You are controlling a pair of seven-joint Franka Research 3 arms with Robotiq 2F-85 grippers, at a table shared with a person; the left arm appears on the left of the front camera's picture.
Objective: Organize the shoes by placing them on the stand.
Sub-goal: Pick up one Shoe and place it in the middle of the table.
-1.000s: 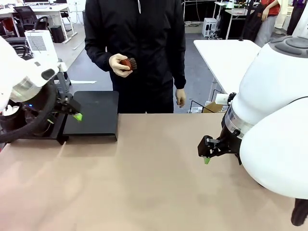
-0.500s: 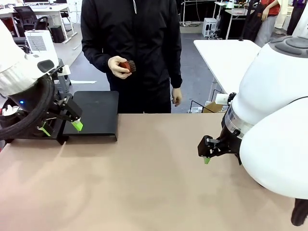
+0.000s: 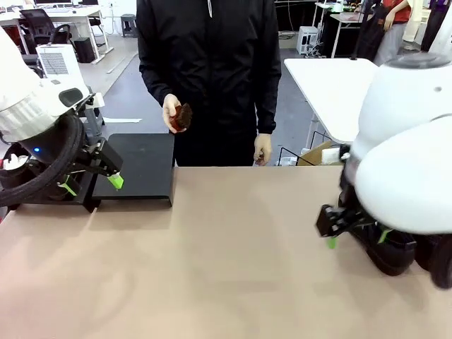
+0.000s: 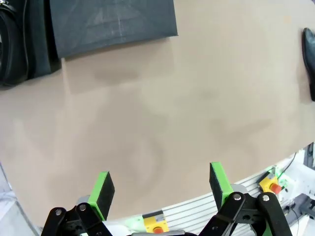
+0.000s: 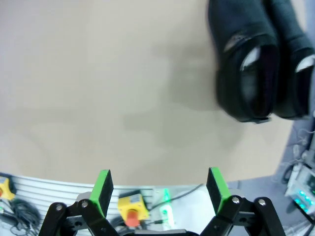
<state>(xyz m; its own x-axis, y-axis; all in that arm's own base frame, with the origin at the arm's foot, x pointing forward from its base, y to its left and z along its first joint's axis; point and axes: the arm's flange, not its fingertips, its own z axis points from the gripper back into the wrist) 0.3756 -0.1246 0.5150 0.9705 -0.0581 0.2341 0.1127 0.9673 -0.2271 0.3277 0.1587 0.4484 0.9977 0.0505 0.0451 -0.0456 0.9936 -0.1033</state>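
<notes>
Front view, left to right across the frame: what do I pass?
Open left claw, bare matte-black flat platform of the stand, person's hand holding a small brown object, person's lowered hand, open right claw.

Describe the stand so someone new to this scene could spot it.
Look across the tan table to its far left edge, beside the left arm. The stand is the low, flat, matte-black rectangular platform there. Unlike the shiny rounded black shoes near the right arm, it is dull and square-cornered.
</notes>
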